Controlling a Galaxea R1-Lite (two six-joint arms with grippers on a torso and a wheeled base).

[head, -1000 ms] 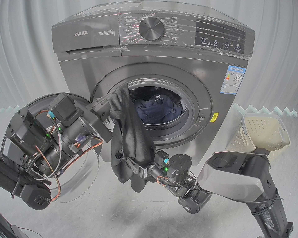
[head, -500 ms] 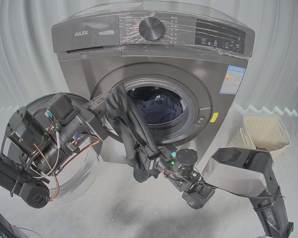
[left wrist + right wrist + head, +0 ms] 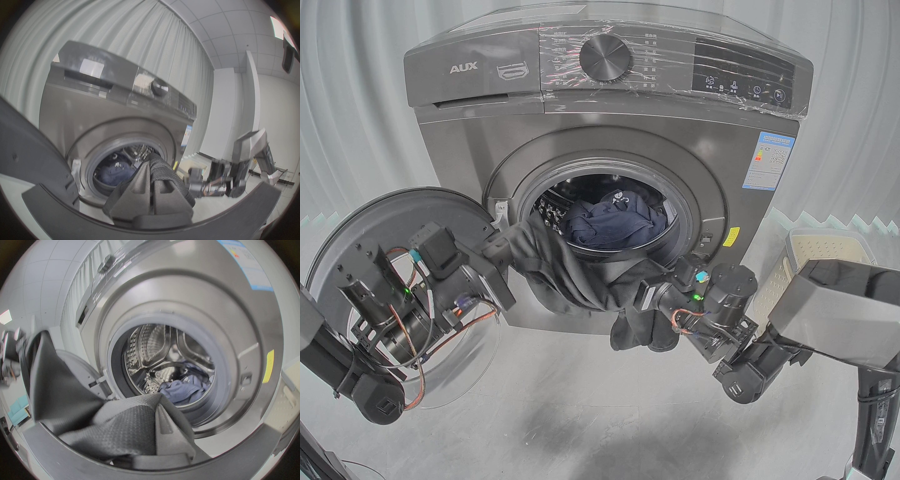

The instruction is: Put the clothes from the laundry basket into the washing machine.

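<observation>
Dark grey garment (image 3: 581,284) slung like a hammock in front of the washing machine (image 3: 600,134), just below its open drum mouth. Left gripper (image 3: 509,240) clenched on one end, right gripper (image 3: 649,295) clenched on the other. Navy clothes (image 3: 612,222) inside the drum. Laundry basket (image 3: 831,250) on the right, partly behind the right arm

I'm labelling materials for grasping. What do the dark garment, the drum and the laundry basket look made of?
Dark garment: soft matte fabric, perhaps a textured knit; it drapes and sags.
Drum: glossy metal, likely stainless steel; perforated, mirror-like reflections.
Laundry basket: cream plastic, apparently rigid; moulded holes.
</observation>
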